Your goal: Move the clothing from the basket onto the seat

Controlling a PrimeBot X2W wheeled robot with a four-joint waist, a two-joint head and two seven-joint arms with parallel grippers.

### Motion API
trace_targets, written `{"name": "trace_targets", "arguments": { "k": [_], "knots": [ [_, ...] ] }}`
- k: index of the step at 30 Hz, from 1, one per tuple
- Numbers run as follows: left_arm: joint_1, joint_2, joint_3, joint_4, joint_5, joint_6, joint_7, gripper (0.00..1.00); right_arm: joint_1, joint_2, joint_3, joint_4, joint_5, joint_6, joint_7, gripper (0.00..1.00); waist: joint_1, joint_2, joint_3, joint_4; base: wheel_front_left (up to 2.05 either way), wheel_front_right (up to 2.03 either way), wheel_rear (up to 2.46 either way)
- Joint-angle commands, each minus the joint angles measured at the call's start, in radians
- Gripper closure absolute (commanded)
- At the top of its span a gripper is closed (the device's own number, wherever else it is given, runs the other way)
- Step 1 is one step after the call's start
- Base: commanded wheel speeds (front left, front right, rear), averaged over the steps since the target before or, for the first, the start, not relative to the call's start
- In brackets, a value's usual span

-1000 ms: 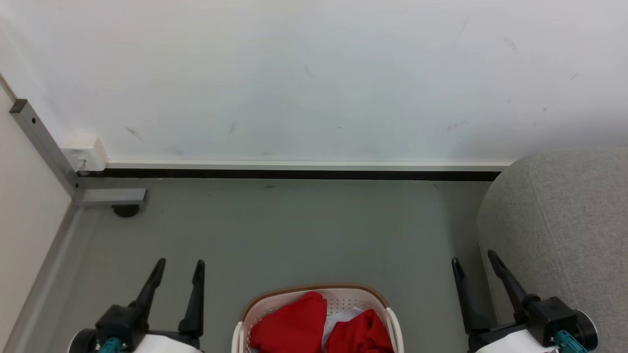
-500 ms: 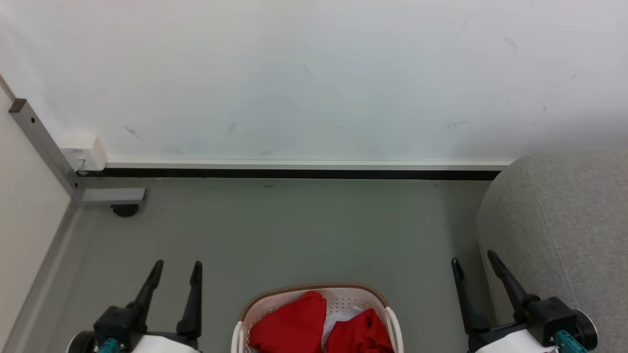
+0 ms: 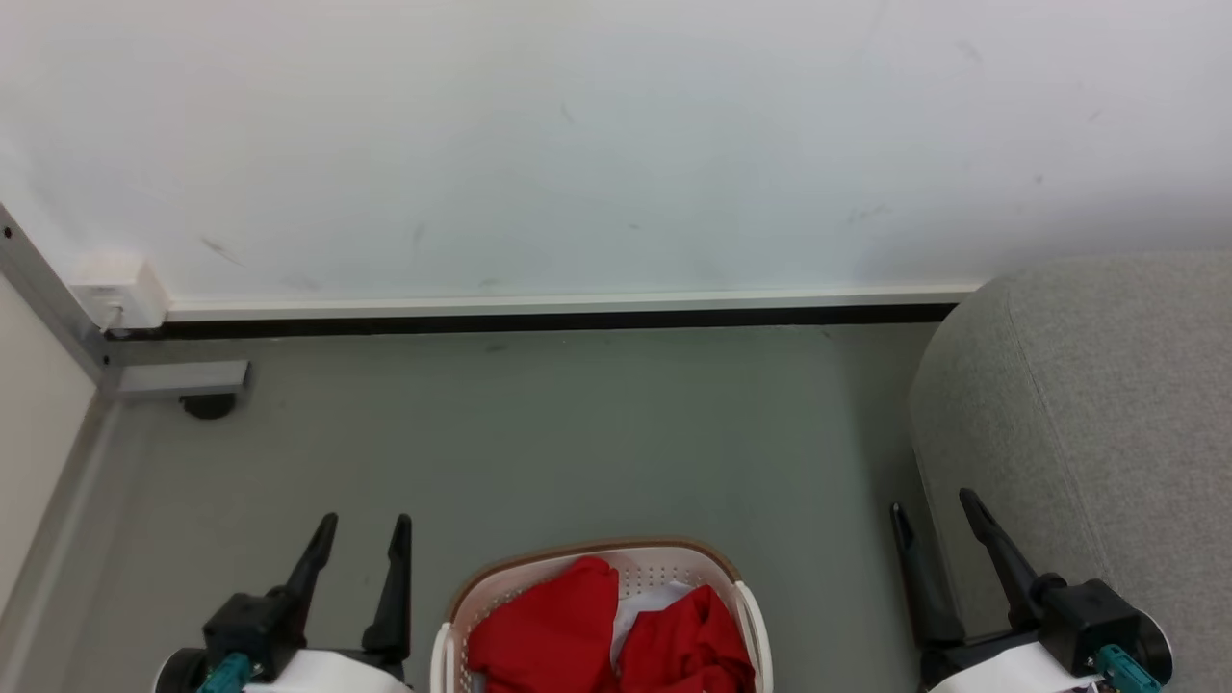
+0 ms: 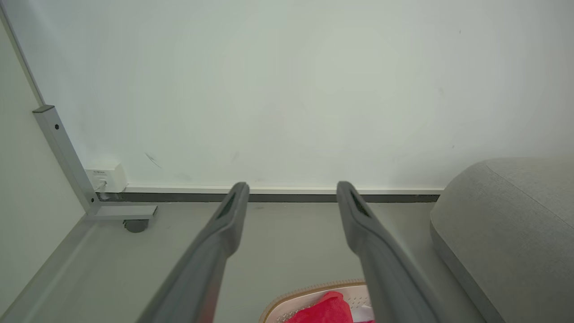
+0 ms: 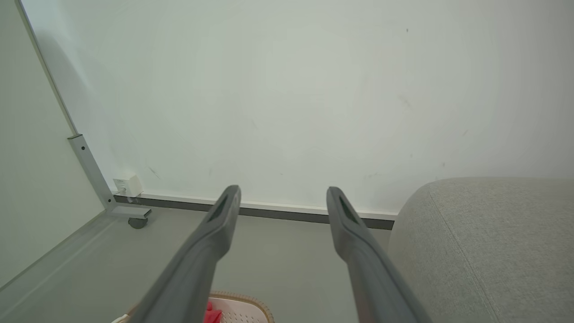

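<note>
The clothing [image 3: 577, 643] is bright red, with a little white between two red heaps. It lies inside the basket [image 3: 587, 552], at the bottom middle of the head view. The basket stands on the grey floor [image 3: 577, 433], and its near part is cut off by the picture's edge.

The left gripper [image 3: 366, 521] is at the left side of the basket, near it but not touching. Its two dark fingers are spread apart and point toward the white wall [image 3: 577, 144], with nothing between them. The right gripper [image 3: 932, 503] is on the other side, farther from the basket, also with its fingers apart and holding nothing. These fingers are just beside the seat [image 3: 1088, 404]; I cannot tell whether they touch it.

The clothing lies between the two grippers, lower in the view than their fingertips and closer to the left one. The seat is to the right of the basket, well apart from it, with bare floor between them.

In the left wrist view, a red piece and the tan rim show at the bottom edge, next to the right finger. In the right wrist view, the rim and a little red show at the bottom, beside the left finger.
</note>
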Motion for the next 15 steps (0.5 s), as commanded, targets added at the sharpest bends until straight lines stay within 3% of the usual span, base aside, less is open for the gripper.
{"name": "trace_targets", "arguments": {
  "k": [1, 8, 15],
  "knots": [
    [-0.018, 0.003, -0.005, 0.011, -0.010, -0.004, -0.001, 0.00, -0.021, -0.006, -0.001, -0.009, 0.002, -0.002, 0.000, 0.00, 0.0000, -0.0001, 0.029, -0.023, 0.00, 0.00, 0.00],
    [-0.075, 0.032, -0.055, 0.085, -0.020, -0.006, -0.001, 0.00, -0.050, -0.005, -0.001, -0.049, 0.005, -0.002, 0.000, 0.00, 0.0000, -0.0001, 0.131, -0.091, 0.00, 0.00, 0.00],
    [-0.181, 0.122, -0.179, 0.207, -0.045, -0.006, -0.001, 0.00, -0.091, -0.004, -0.002, -0.105, 0.020, -0.002, 0.000, 0.00, 0.0000, -0.0001, 0.250, -0.160, 0.00, 0.00, 0.00]
  ]
}}
